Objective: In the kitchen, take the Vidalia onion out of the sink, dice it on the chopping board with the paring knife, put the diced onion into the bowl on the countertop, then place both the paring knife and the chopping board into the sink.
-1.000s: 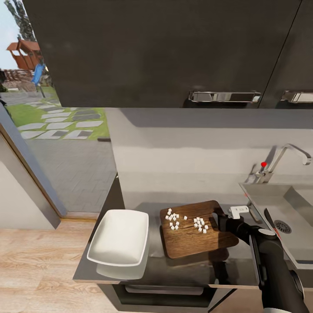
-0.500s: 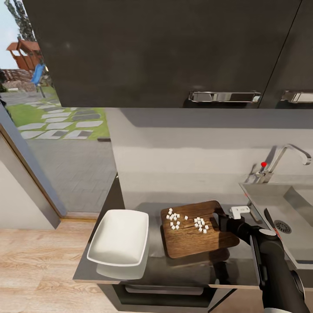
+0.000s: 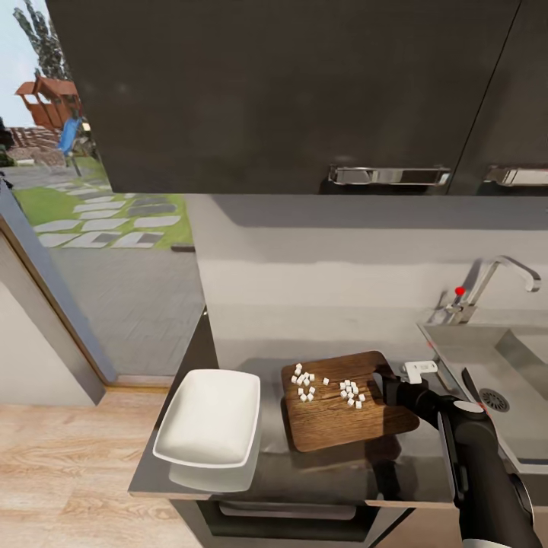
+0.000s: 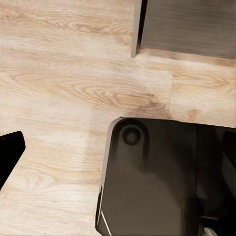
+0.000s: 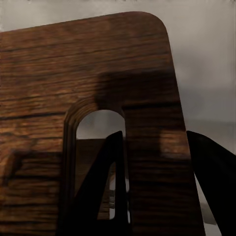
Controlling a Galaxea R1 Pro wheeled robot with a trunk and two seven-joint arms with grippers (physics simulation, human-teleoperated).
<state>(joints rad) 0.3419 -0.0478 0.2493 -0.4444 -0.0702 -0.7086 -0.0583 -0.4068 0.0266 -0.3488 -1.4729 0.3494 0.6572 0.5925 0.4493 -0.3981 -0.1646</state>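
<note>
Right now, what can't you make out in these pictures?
- Paring knife: I cannot find it.
- Sink: head view, right edge cuts it off.
- Right tool on the chopping board: right wrist view, fingers run off the frame.
- Left tool: left wrist view, one dark tip at the edge.

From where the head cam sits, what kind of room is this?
A home kitchen, most likely: a grey countertop with a sink and chrome tap, dark wall cabinets overhead, and a chopping board carrying diced onion.
</note>
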